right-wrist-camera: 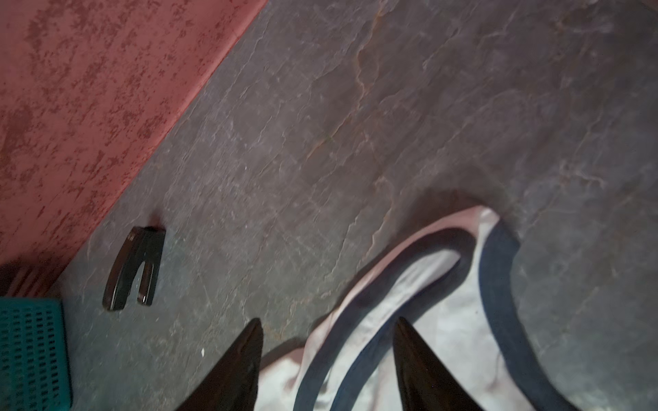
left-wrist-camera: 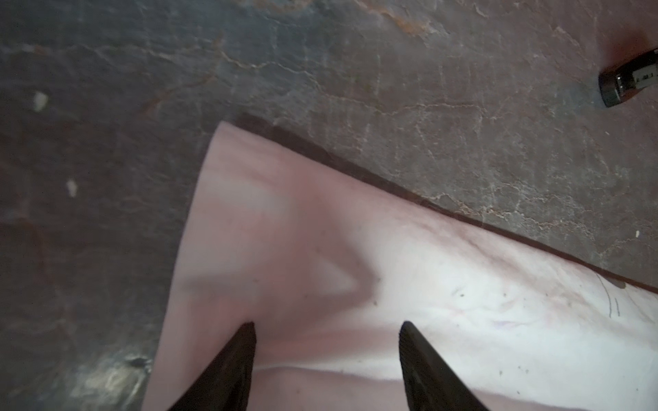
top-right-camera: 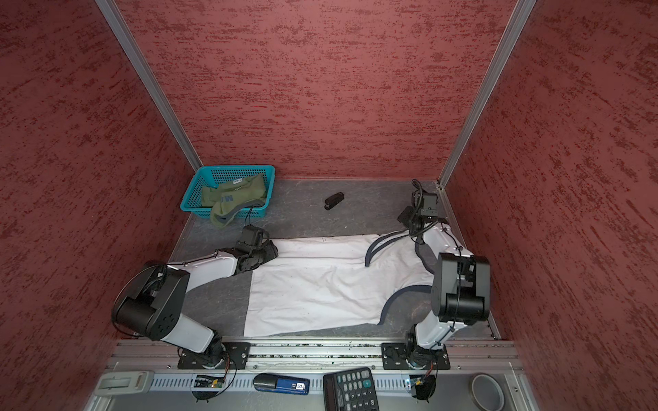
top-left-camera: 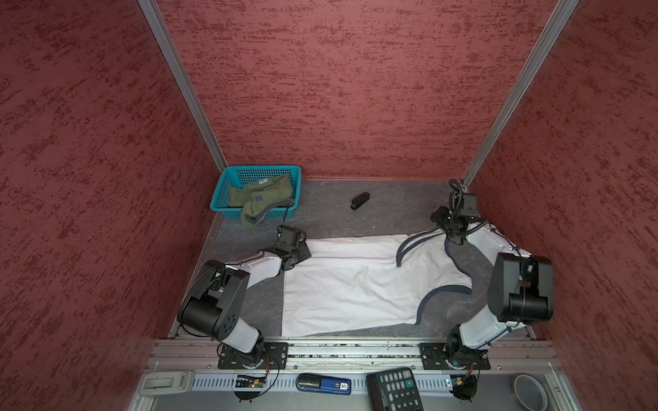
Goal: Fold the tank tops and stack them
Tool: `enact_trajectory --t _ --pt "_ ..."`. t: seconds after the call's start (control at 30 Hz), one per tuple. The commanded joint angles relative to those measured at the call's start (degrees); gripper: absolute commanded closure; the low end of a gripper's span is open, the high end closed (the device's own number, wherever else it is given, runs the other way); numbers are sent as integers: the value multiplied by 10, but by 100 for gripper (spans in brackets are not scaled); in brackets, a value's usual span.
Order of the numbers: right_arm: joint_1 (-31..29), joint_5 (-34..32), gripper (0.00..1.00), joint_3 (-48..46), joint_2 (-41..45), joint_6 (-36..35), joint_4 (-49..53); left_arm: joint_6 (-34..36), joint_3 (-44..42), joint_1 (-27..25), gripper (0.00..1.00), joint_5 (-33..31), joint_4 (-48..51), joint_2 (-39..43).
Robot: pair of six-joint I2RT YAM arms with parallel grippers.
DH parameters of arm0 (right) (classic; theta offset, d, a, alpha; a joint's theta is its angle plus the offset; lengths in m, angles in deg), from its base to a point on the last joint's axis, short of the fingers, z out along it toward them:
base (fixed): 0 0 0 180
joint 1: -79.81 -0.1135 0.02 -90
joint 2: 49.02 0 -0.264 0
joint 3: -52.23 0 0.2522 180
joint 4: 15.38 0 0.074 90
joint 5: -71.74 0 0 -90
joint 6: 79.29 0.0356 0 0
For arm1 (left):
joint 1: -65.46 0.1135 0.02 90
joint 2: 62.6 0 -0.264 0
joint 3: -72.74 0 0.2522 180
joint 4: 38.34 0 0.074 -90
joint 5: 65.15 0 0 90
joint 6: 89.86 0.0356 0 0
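So the white tank top (top-left-camera: pixel 349 284) is spread flat across the middle of the grey table (top-left-camera: pixel 384 199), hem toward 9 o'clock and dark-trimmed straps toward 3. The olive tank top (top-left-camera: pixel 256 199) is bunched in the teal basket (top-left-camera: pixel 220 199) at about 10 o'clock, spilling over its near rim. The left gripper (left-wrist-camera: pixel 327 323) sits over the hem's far corner with jaws well apart and nothing pinched. The right gripper (right-wrist-camera: pixel 329 320) is at 2 o'clock over the far strap, its jaws also spread and gripping nothing, and a black stapler (top-left-camera: pixel 359 201) lies at 12.
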Motion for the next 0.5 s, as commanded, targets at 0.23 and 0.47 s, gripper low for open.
enact_trajectory --t 0.23,0.47 --pt "-3 3 42 114 -124 1 33 -25 -46 7 34 -16 80 3" --pt "0 -35 43 105 -143 10 55 -28 -46 7 34 -19 83 6"
